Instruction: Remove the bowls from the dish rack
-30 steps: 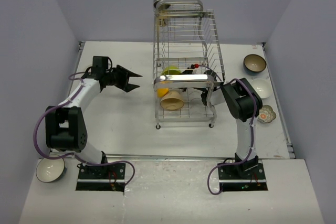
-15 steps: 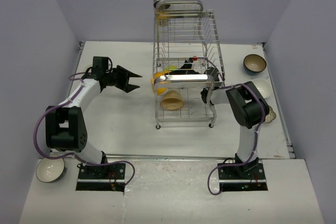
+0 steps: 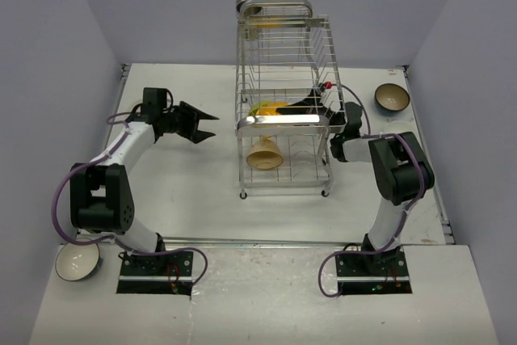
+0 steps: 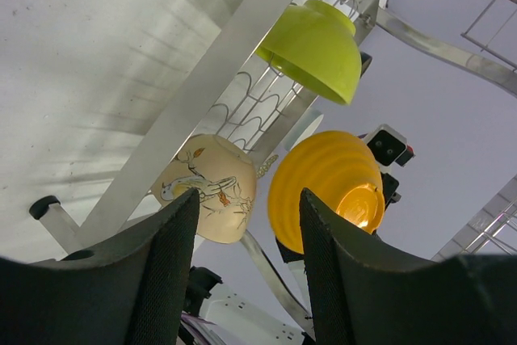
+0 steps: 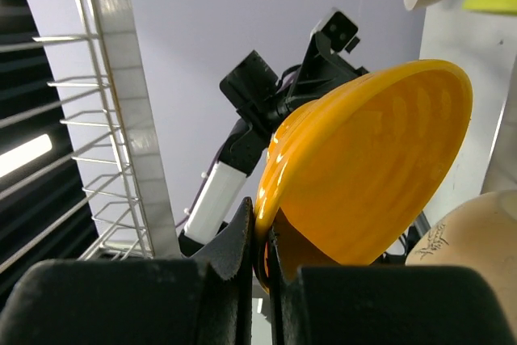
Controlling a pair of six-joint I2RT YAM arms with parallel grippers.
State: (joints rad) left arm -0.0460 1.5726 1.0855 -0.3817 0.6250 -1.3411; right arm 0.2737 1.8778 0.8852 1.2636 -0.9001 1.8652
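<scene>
Overhead, the dish rack (image 3: 284,54) stands mid-table (image 3: 186,179), toward 12 o'clock from my arm bases. My right gripper (image 3: 303,105) reaches in from the rack's 3 o'clock side and is pinched on an orange bowl (image 3: 271,107) just behind the front bar (image 3: 283,121). A cream bowl (image 3: 264,153) sits on edge in the lower tier beneath it. My left gripper (image 3: 207,128) hovers at the rack's 9 o'clock, apart from it, with its jaws spread and empty. A dark bowl (image 3: 391,97) rests at the rack's 2 o'clock, and a white bowl (image 3: 77,260) sits in the 7 o'clock corner.

On the left wrist camera, the left gripper (image 4: 250,199) is partly open with nothing between its fingers (image 4: 161,272). Beyond them I see the cream bowl (image 4: 210,187). The orange bowl (image 4: 323,187) is at its 3 o'clock and a lime-green bowl (image 4: 315,38) at its 1 o'clock.

On the right wrist camera, the right gripper (image 5: 260,236) is clamped tight on the orange bowl's (image 5: 363,159) rim. The rack's wires (image 5: 121,78) are at 10 o'clock and the cream bowl (image 5: 456,236) is at 4 o'clock.
</scene>
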